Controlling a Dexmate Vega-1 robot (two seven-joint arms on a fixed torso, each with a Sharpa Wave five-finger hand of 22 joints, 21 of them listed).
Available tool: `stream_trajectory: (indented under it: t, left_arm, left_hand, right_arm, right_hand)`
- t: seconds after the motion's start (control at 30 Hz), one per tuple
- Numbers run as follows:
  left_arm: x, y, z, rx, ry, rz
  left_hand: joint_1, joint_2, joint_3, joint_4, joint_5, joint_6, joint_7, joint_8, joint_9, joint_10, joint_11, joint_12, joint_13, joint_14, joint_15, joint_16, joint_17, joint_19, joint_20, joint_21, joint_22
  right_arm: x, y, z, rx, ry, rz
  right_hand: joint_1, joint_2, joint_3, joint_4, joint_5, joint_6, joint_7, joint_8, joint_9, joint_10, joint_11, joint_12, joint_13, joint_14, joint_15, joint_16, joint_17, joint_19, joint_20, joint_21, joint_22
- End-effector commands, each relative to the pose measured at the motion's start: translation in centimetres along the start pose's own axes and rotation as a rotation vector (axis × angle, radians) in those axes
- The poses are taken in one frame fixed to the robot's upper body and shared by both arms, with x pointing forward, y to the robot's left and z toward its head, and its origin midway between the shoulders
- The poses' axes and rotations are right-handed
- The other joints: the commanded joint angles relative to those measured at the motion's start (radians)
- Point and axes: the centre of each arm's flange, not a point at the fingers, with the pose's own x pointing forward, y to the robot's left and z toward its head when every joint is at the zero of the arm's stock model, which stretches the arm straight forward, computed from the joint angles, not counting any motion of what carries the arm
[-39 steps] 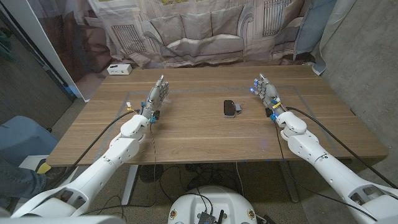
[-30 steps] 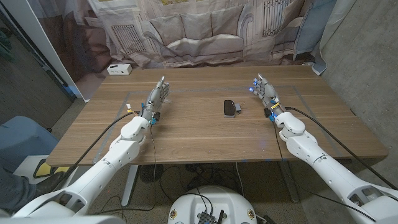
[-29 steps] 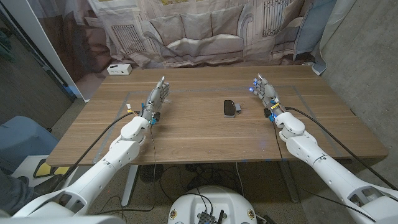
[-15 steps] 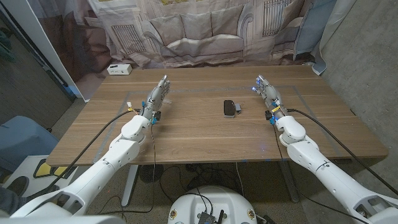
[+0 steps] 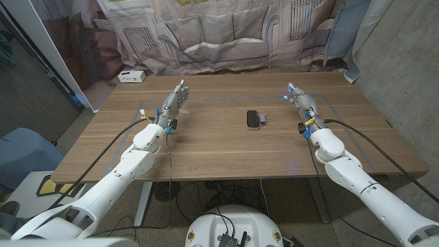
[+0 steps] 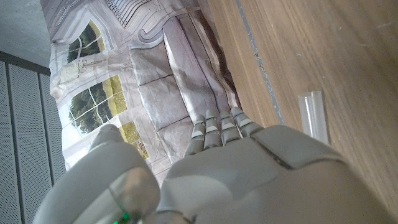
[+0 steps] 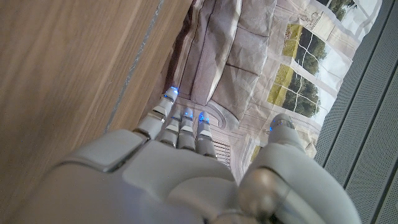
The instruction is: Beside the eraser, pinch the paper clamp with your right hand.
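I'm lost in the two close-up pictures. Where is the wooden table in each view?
Head view: the table spans the middle, below the backdrop.
Left wrist view: the brown planks beside the left hand and its fingers.
Right wrist view: the brown planks beside the right hand and its fingers.
Shared landmark: the backdrop, printed with a sofa, meets the table's far edge in every view.

Through the left wrist camera I looked along the palm of my left hand (image 6: 249,180), a pale grey shell with the fingers (image 6: 219,132) held straight and close together, the thumb (image 6: 102,168) standing apart to one side. Nothing was in its grasp. Beside it ran the wooden table (image 6: 323,56), crossed by a thin pale line (image 6: 255,56), and a short clear tube-like piece (image 6: 313,116) lay on the wood near the hand. Beyond the fingertips hung a printed backdrop (image 6: 124,74) showing a sofa and windows.
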Motion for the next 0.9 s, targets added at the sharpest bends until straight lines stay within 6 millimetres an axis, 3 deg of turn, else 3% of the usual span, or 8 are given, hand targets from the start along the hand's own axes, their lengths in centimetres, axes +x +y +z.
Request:
stream_trajectory:
  t: [0.03,0.3,0.9]
  left_arm:
    - [-1.9,-0.8,0.7,-0.012,-0.022,0.007]
    - [-3.4,-0.9,2.7,0.111,-0.048,0.030]
    - [-4.0,0.1,2.6,0.105,-0.079,-0.006]
  left_hand:
    - [0.013,-0.001,0.004,-0.010,-0.004,0.018,0.002,0.006,0.006,0.019,0.001,0.010,-0.004,0.025,-0.001,0.010,0.004,0.013,0.003,-0.009,0.005]
    - [0.017,0.000,0.005,-0.014,-0.005,0.026,0.000,0.007,0.006,0.026,-0.001,0.011,-0.008,0.029,-0.002,0.008,0.004,0.014,0.005,-0.014,0.005]
    - [0.025,0.003,0.009,-0.022,-0.006,0.040,-0.002,0.008,0.006,0.035,-0.001,0.012,-0.015,0.040,-0.005,0.006,0.004,0.010,0.010,-0.025,0.006]
  right_arm:
    - [-2.1,0.7,1.1,-0.047,-0.018,-0.025]
    - [-3.2,2.2,1.7,-0.096,-0.038,-0.065]
    - [-5.0,4.7,3.0,-0.271,-0.022,-0.164]
  right_hand:
    - [0.011,0.001,0.002,-0.005,0.005,0.016,-0.002,0.004,0.004,0.015,-0.002,0.005,0.003,0.013,0.001,0.004,0.002,0.008,0.000,-0.005,0.005]
    - [0.018,-0.002,0.002,-0.004,0.004,0.026,-0.006,0.007,0.004,0.029,0.003,0.008,0.004,0.026,0.001,0.007,0.002,0.022,0.002,-0.004,0.005]
    - [0.034,-0.014,-0.001,-0.004,0.003,0.032,-0.005,0.006,0.006,0.068,-0.001,0.015,0.006,0.067,0.006,0.014,0.003,0.059,0.018,-0.003,0.005]
